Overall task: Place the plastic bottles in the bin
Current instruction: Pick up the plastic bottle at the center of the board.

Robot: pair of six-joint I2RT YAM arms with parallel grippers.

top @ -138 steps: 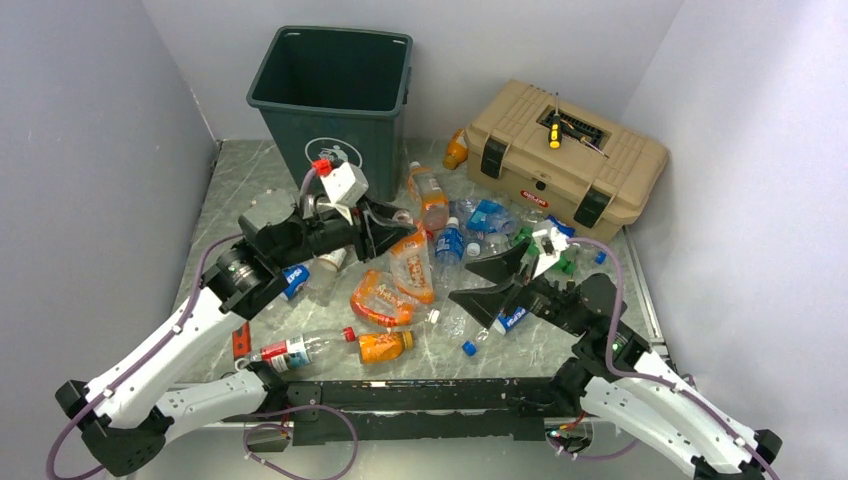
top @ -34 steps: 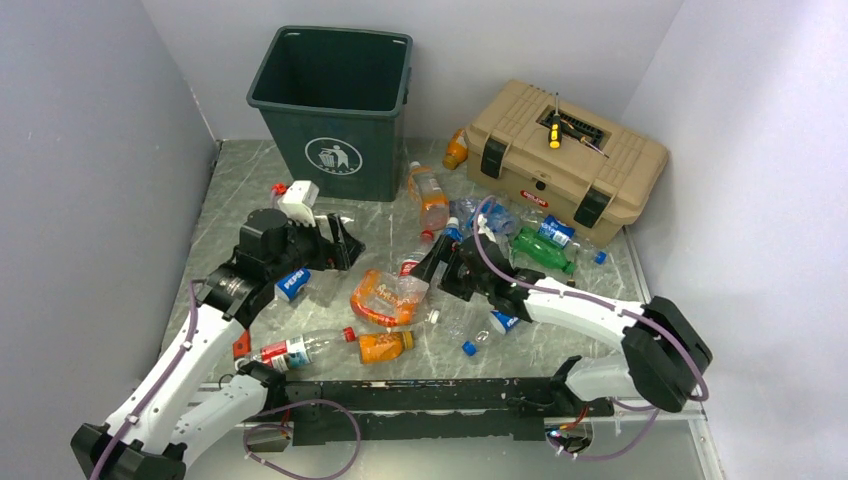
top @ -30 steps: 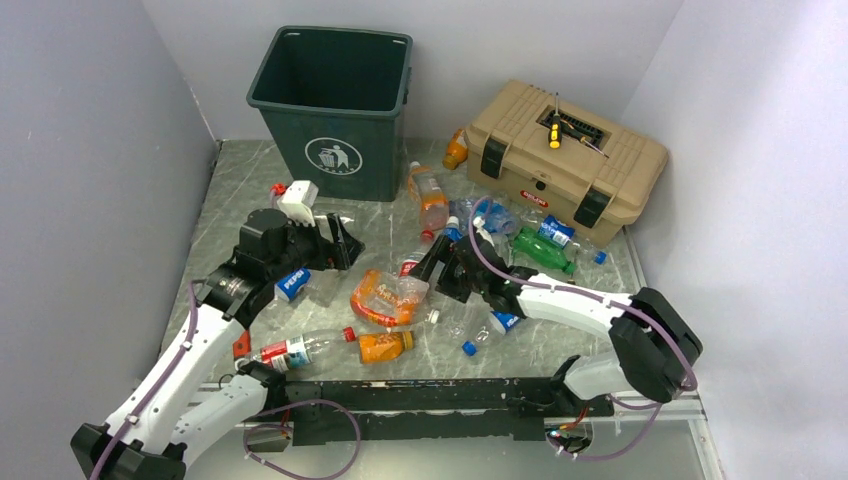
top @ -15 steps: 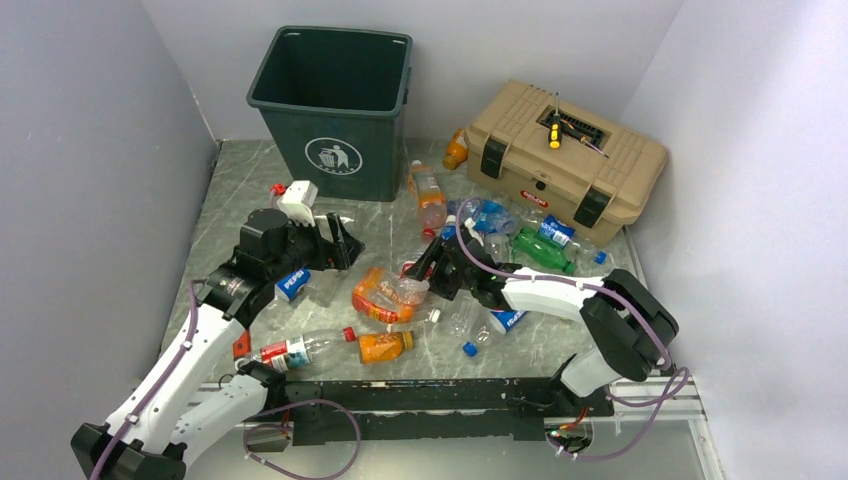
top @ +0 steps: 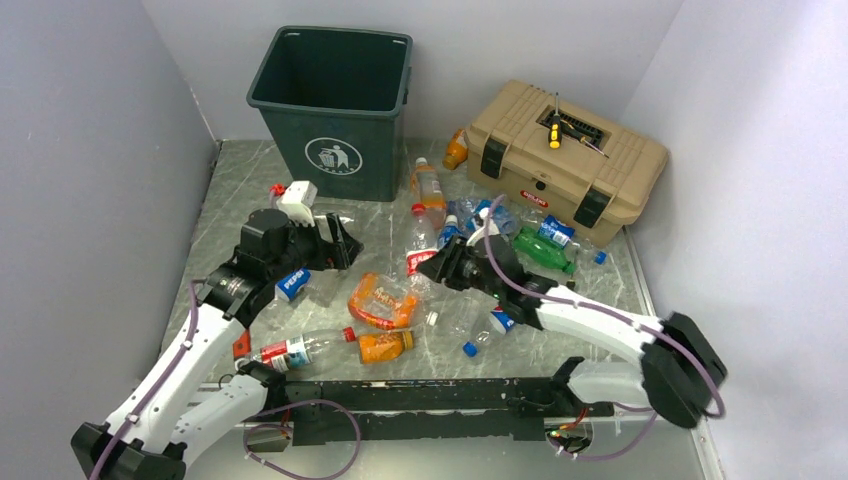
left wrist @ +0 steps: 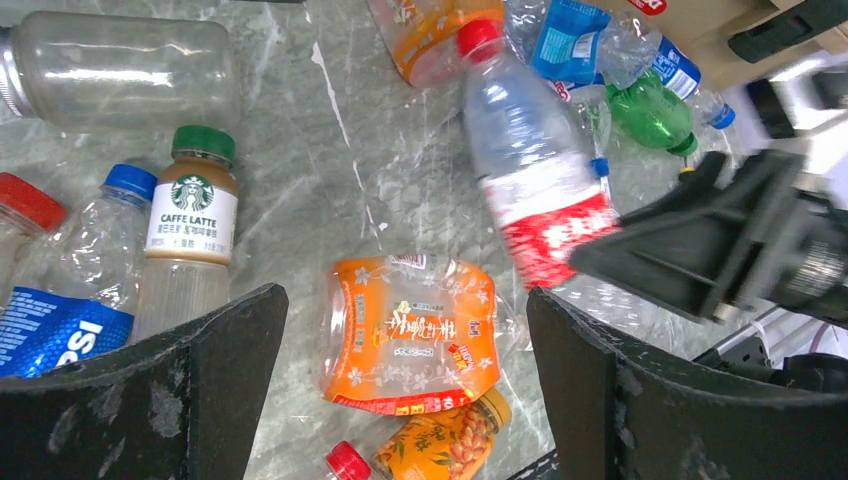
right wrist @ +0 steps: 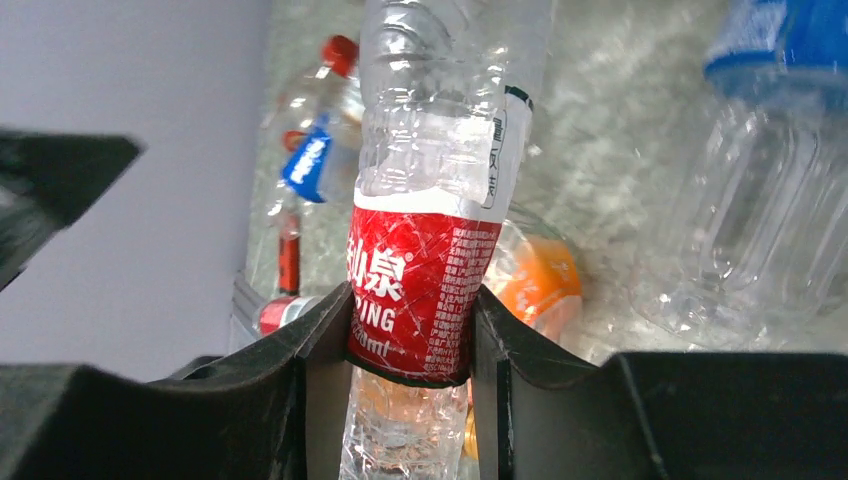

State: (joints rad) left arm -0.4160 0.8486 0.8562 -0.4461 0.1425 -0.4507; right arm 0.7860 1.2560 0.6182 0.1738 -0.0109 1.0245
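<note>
From above, the right gripper [top: 430, 266] is clamped on a clear red-labelled bottle [top: 419, 250]. Its jaws pinch the label end, and the red-capped neck sticks out past the fingertips toward the bin [top: 300, 130] (upright, well apart from both grippers). The left gripper [top: 349, 245] holds nothing; its jaws are spread wide, with a squashed orange bottle [top: 380, 300] near their tips.

In the left wrist view, the orange bottle [left wrist: 410, 335] lies in line with the gap between the widely parted fingers [left wrist: 200, 380], touched by neither. A Starbucks bottle [left wrist: 190, 225] lies just past one fingertip. The red-labelled bottle [left wrist: 530, 170] crosses ahead of the other fingertip, with the right gripper [left wrist: 600, 255] closed on its label.

In the right wrist view, both fingers [right wrist: 325, 345] press flat against the red label, one on each side. The bottle [right wrist: 425, 260] runs lengthwise through the gap and on beyond the tips.
</note>
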